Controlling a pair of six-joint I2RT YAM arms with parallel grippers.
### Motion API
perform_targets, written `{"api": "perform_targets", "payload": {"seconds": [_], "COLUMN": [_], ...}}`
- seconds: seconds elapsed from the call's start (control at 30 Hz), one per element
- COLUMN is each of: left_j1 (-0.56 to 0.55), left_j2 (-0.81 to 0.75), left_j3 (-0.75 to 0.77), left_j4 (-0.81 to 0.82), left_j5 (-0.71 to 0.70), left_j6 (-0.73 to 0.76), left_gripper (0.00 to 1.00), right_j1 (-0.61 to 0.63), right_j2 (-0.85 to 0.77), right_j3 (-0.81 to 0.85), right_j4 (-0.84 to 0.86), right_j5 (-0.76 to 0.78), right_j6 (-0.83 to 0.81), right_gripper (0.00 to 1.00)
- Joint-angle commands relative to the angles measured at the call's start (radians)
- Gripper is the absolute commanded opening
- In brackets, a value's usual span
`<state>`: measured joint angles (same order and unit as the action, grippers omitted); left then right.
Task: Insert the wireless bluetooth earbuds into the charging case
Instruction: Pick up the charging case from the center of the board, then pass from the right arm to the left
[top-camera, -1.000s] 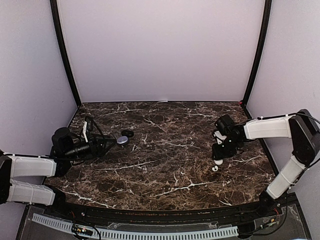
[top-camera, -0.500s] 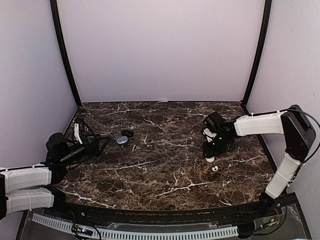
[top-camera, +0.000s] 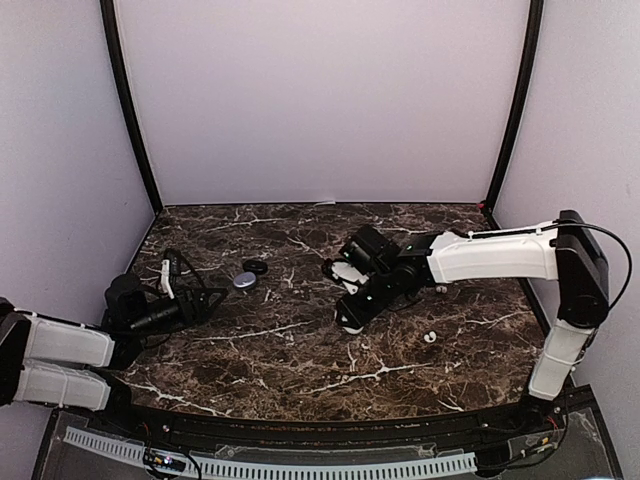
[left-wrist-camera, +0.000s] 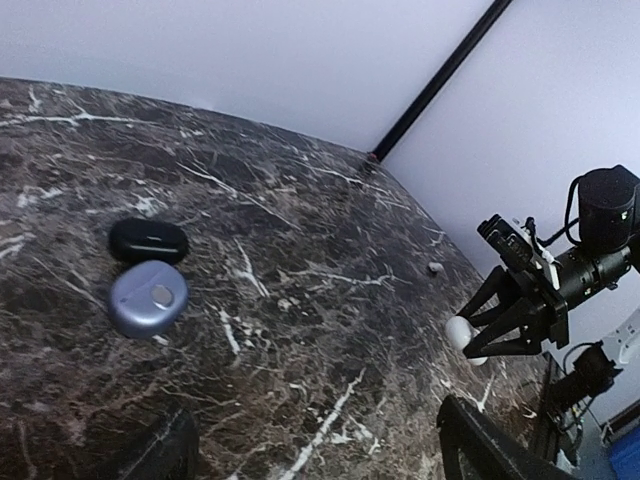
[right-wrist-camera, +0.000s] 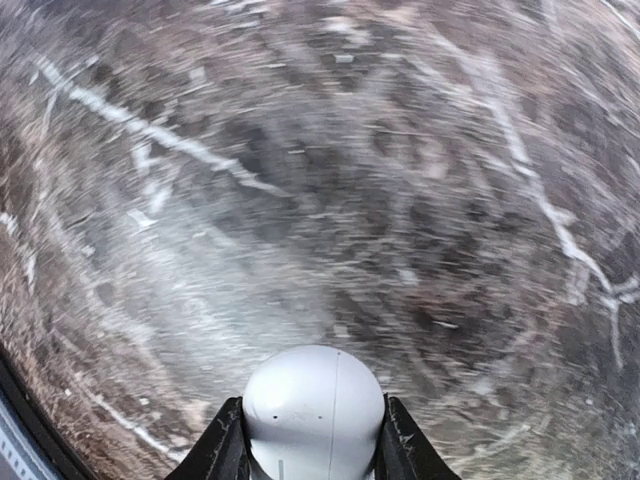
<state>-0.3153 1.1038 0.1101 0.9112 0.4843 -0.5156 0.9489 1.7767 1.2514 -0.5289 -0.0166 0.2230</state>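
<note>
My right gripper (top-camera: 352, 318) is shut on a glossy white rounded object with a seam (right-wrist-camera: 313, 395), held just above the marble near the table's middle. It looks like a small case; I cannot tell for sure. It also shows in the left wrist view (left-wrist-camera: 463, 333). One tiny white earbud (top-camera: 430, 337) lies on the table to the right of that gripper. A blue-grey oval case (left-wrist-camera: 148, 297) and a black oval case (left-wrist-camera: 148, 238) lie side by side, closed, at the left. My left gripper (top-camera: 205, 300) is open and empty, low, near them. No black earbuds show.
The dark marble table (top-camera: 300, 350) has walls at the back and sides and black corner posts (top-camera: 130, 110). A tiny pale speck (left-wrist-camera: 434, 267) lies far right. The right arm (top-camera: 490, 255) stretches across the right half.
My right gripper has swept left from the table's right side to near the middle, carrying the white object. The white earbud stayed put. My left gripper shifted slightly.
</note>
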Motion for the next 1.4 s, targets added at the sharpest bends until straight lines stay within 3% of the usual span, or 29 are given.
{"api": "perform_targets", "payload": {"seconds": [0.0, 0.2, 0.43, 0.57, 0.97, 1.37], "left_j1": [-0.048, -0.15, -0.234, -0.27, -0.304, -0.355], "left_j2": [0.109, 0.224, 0.258, 0.284, 0.339, 0.434], "left_j3": [0.064, 0.151, 0.219, 0.238, 0.19, 0.213], "left_j4": [0.161, 0.143, 0.023, 0.018, 0.159, 0.247], "left_j5": [0.157, 0.192, 0.186, 0.207, 0.228, 0.249], "left_j6": [-0.039, -0.088, -0.115, -0.136, -0.205, -0.238], "left_gripper": [0.85, 0.84, 0.84, 0.82, 0.83, 0.79], "right_j1": [0.077, 0.14, 0.204, 0.212, 0.217, 0.227], "right_j2": [0.013, -0.037, -0.084, -0.106, -0.124, -0.116], "right_j3": [0.017, -0.063, -0.206, -0.246, -0.294, -0.296], "right_j4": [0.015, 0.19, 0.411, 0.512, 0.673, 0.732], "right_j5": [0.023, 0.097, 0.242, 0.247, 0.234, 0.211], "right_j6": [-0.063, -0.176, -0.318, -0.357, -0.412, -0.431], "right_gripper": [0.25, 0.25, 0.26, 0.26, 0.26, 0.27]}}
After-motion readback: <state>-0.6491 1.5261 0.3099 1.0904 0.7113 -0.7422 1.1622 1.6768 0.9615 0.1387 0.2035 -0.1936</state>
